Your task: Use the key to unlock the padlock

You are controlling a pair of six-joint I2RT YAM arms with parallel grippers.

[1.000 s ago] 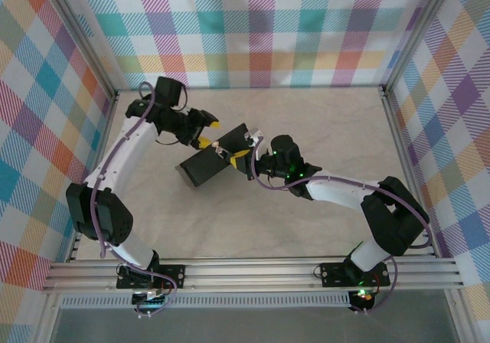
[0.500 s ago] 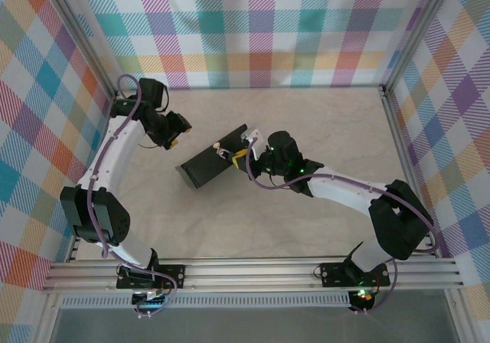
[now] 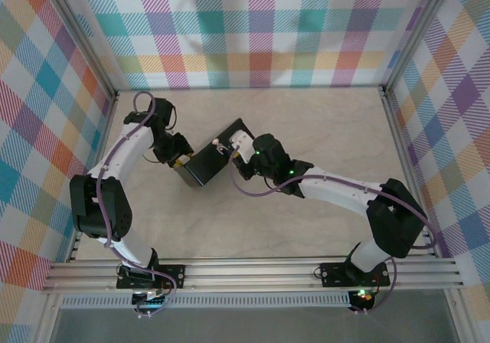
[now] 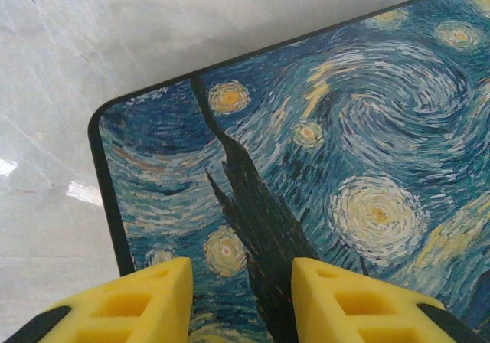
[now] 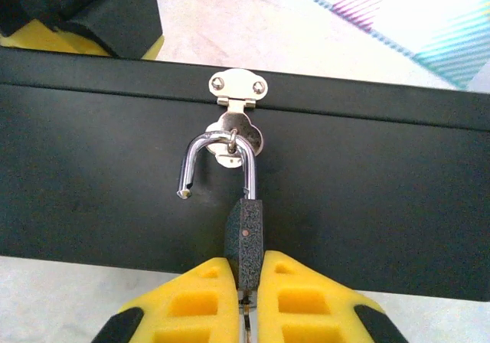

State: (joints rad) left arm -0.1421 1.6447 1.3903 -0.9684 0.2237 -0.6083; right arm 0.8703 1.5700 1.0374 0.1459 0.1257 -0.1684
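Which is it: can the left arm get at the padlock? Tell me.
Probably not: the left gripper is over a corner of the box lid, and the padlock hangs from the side hasp, clamped in the right gripper.

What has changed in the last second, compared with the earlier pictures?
The left tool drew away to the left, then returned to the left corner of the box. The right tool, shut on the padlock, stayed in nearly the same place. The box stayed about where it was.

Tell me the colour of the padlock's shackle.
Shiny silver shackle; the padlock body is dark speckled grey. Right wrist view shows it best.
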